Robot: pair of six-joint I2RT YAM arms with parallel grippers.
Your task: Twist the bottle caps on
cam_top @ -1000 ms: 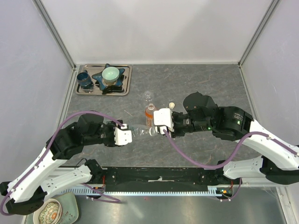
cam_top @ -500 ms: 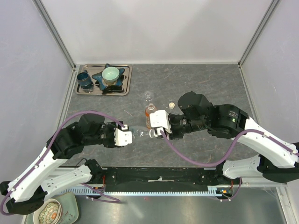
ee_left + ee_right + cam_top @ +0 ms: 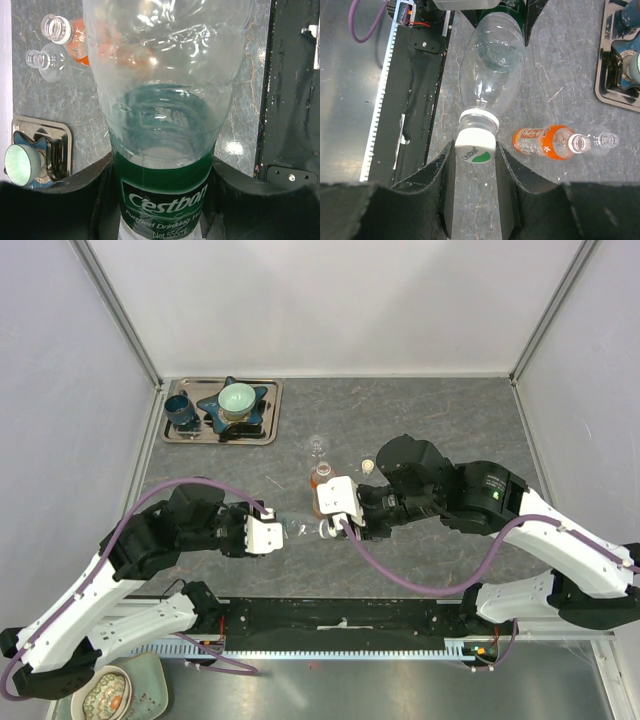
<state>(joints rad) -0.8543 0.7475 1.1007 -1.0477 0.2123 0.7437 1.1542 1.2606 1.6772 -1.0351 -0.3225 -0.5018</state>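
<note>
My left gripper (image 3: 160,180) is shut on the body of the clear bottle (image 3: 165,100) with the green label and holds it tilted above the table. In the right wrist view that bottle (image 3: 492,65) points its neck at me. My right gripper (image 3: 475,156) is shut on a white cap (image 3: 475,146) that sits slightly askew on the bottle's mouth. From above, the left gripper (image 3: 280,532) and the right gripper (image 3: 328,529) face each other across the bottle (image 3: 298,528). The orange bottle (image 3: 545,141) and the small clear bottle (image 3: 602,141) stand uncapped beside them. A loose cap (image 3: 368,465) lies behind.
A metal tray (image 3: 270,412) at the back left holds a dark blue cup (image 3: 181,410) and a pale green bowl (image 3: 238,397) on a blue star-shaped dish. The black rail (image 3: 415,100) of the arm bases runs along the table's near edge.
My right gripper has turned a little with the cap at the held bottle's mouth. The left arm and its bottle have stayed still.
</note>
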